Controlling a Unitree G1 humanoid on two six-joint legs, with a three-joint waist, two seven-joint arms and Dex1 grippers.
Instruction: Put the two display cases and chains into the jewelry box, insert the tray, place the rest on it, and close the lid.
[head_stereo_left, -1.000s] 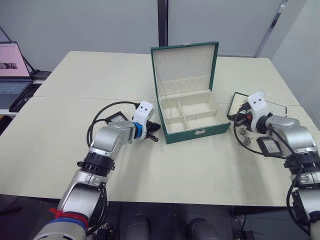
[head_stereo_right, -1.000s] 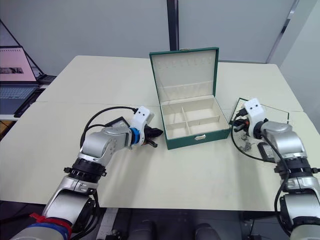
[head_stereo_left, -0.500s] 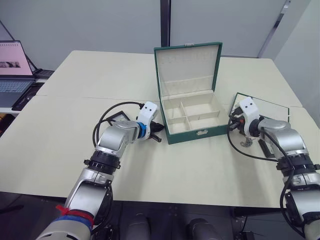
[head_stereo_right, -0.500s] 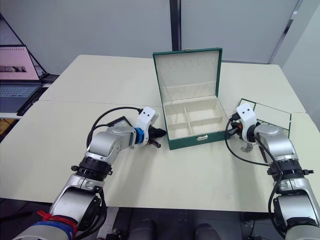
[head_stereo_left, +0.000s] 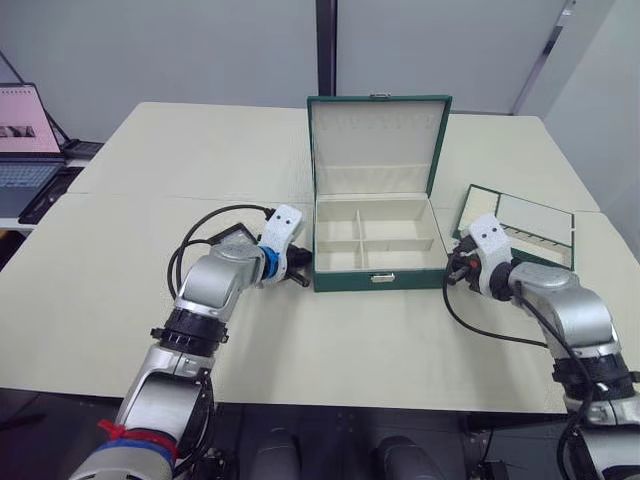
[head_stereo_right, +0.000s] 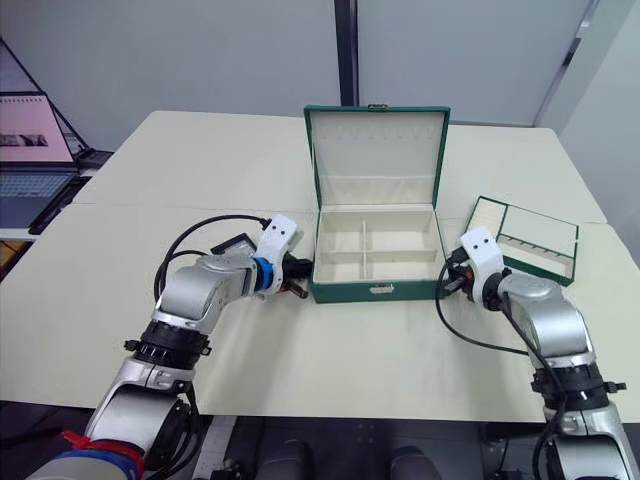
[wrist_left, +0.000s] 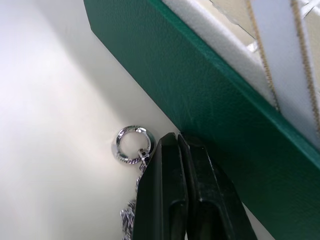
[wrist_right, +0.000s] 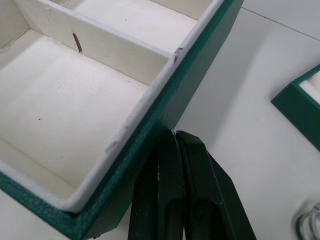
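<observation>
The table carries the jewelry box at its centre, squared to the near edge, with the lid standing upright at the rear and all four cream compartments empty. The tray lies toward the table's right edge, well apart from the box. One display case rests left of the box, partly behind the left arm. The left gripper has its fingers pressed together, tips against the box's left wall. The right gripper is likewise closed on nothing, tips touching the box's right wall. In the left wrist view a chain lies on the table just beside the left fingertips and close to the box wall. Assessment: nothing is loaded yet and the box is being pushed square between the two arms. Risks: uneven pressure could skew the box or jolt the lid shut, and the left fingers could drag the chain under the box wall, hampering pickup.
</observation>
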